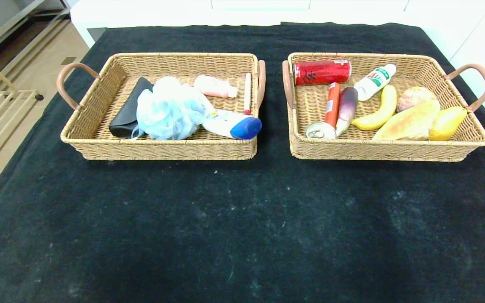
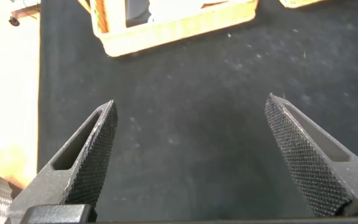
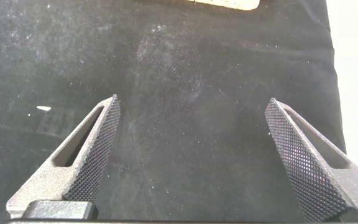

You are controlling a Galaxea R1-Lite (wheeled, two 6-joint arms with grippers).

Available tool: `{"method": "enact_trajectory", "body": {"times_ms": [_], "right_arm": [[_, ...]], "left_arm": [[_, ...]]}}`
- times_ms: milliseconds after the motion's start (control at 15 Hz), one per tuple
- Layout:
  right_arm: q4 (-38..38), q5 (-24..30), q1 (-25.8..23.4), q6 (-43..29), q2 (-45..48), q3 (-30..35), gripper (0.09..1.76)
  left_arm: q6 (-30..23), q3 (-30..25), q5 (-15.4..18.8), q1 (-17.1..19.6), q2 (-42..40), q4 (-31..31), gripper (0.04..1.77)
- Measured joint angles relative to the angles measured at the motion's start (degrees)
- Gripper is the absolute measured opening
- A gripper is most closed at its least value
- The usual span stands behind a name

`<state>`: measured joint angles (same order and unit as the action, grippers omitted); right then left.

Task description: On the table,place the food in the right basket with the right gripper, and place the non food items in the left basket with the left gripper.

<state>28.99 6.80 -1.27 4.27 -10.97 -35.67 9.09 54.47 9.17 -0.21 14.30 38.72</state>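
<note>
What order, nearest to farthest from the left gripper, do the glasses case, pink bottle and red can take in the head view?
1. glasses case, left basket's left side.
2. pink bottle, that basket's far side.
3. red can, right basket's far corner.
Left gripper, fingers open, sits before the left basket.

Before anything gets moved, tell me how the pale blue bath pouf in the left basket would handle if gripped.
The bath pouf looks like bunched, ruffled mesh, so it would probably squash and flop rather than hold shape. It seems light for its bulk. It lies against the black glasses case and the white bottle, so lifting it might nudge them.
</note>
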Motion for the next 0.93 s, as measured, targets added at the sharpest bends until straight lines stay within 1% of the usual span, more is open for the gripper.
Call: {"method": "enact_trajectory", "body": {"times_ms": [133,267,467,667,800,933], "right_arm": [[0.0,0.0,0.2,0.0,1.0,1.0,1.71],[0.0,0.0,0.4,0.0,2.4,2.0,1.71],[0.0,0.0,0.7,0.1,5.0,3.2,1.71],[-0.9,-0.5,0.8,-0.2,7.9,4.8,1.71],[-2.9,-0.6,0.8,-1.3,9.6,6.1,1.71],[-11.1,-0.6,0.8,-1.9,10.4,8.1,1.71]], "left_arm": [[-0.1,-2.6,0.7,0.9,-2.8,0.1,1.72],[0.0,-5.5,1.0,0.8,-5.9,-0.2,1.72],[0.0,-11.4,1.0,0.5,-11.1,-0.9,1.72],[-0.4,-17.0,-0.1,0.4,-13.5,-9.3,1.72],[-1.9,-21.5,-1.0,0.3,-14.1,-15.2,1.72],[-2.9,-26.0,-1.3,0.3,-14.3,-20.7,1.72]]}}
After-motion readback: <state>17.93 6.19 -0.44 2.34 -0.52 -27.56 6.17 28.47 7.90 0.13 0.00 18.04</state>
